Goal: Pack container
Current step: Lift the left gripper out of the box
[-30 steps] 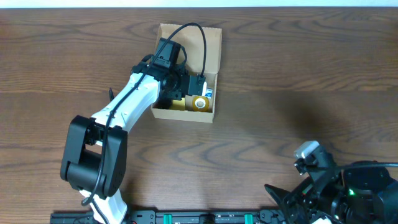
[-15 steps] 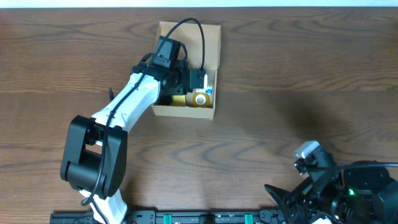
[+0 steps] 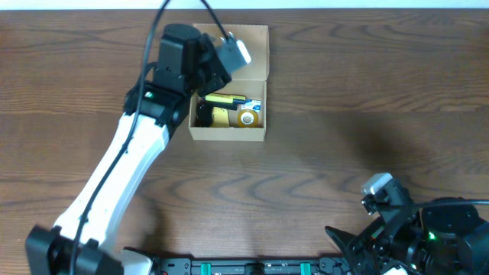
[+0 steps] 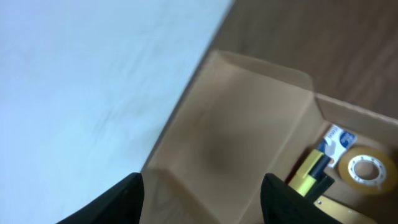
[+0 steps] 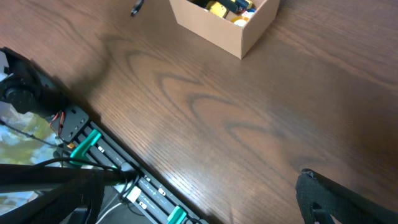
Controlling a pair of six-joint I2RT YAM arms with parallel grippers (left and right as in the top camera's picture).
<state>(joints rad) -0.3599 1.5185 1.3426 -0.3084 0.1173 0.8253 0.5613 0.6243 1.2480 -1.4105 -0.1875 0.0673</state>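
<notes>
Your left gripper (image 4: 202, 190) has lifted out of the container (image 3: 229, 134), fingers (image 4: 127, 194) apart, holding nothing. The tape roll (image 3: 247, 117) lies inside; picking up the pen left of the box looks next.

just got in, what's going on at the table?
Box packing. The left hand hovers over the open lid of the box, fingers apart and holding nothing. Inside the box lie a tape roll and some yellow items. The right hand sits open at the near edge of the table, away from the box, touching nothing.
</notes>
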